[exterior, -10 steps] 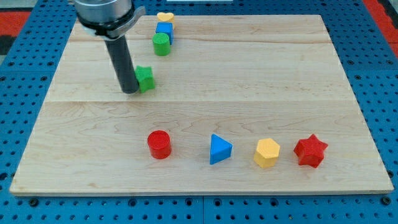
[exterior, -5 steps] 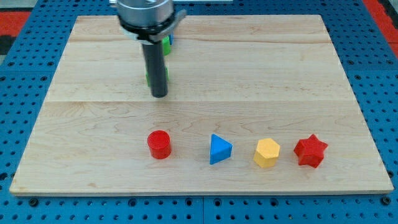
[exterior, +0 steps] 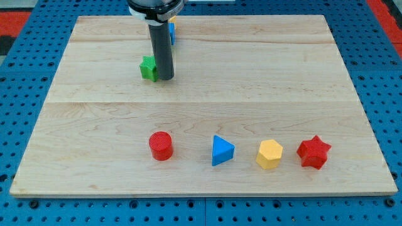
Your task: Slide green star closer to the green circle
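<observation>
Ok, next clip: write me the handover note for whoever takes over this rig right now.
My tip sits against the right side of the green star, near the view's top.
The green circle cannot be seen; the rod covers that spot, with only an edge of a blue block showing.
Done: cannot confirm the star is close enough.
Left: check the gap once the rod clears, then nudge the star toward the view's top if needed.

Green star beside the rod, green circle out of sight

The green star (exterior: 148, 68) lies flat on the wooden board, in its upper half and left of centre, its right side hidden behind the dark rod. It is small, bright green, with stubby points showing at the view's left. The green circle cannot be made out; the rod covers that spot.
</observation>
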